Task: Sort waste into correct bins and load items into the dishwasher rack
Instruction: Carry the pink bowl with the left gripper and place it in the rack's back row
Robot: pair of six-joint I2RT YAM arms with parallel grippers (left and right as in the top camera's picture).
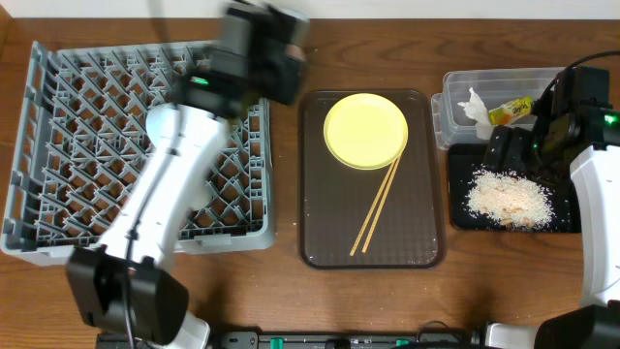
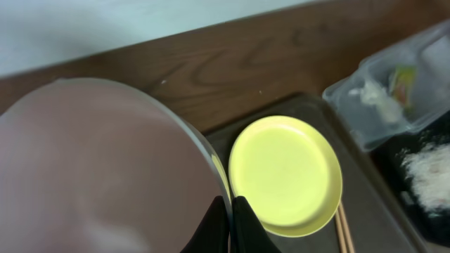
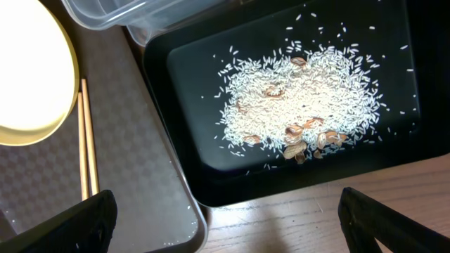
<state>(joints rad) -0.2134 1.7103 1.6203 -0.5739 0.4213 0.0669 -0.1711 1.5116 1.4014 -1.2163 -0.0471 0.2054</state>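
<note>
My left gripper point(image 2: 230, 218) is shut on the rim of the pinkish-white bowl point(image 2: 98, 176), which fills the left of the left wrist view. In the overhead view this gripper point(image 1: 266, 53) is blurred, at the back right corner of the grey dishwasher rack point(image 1: 97, 126). The yellow plate point(image 1: 365, 130) and the wooden chopsticks point(image 1: 378, 208) lie on the brown serving tray point(image 1: 320, 233). My right gripper point(image 3: 225, 211) is open and empty above the black tray point(image 3: 183, 119), which holds the rice scraps point(image 3: 302, 98). The tissue point(image 1: 475, 107) and the wrapper point(image 1: 511, 111) lie in the clear tub point(image 1: 455, 126).
The rack fills the left side of the table, the brown tray the middle, and the clear tub and black tray point(image 1: 567, 218) the right. The white cup is not visible.
</note>
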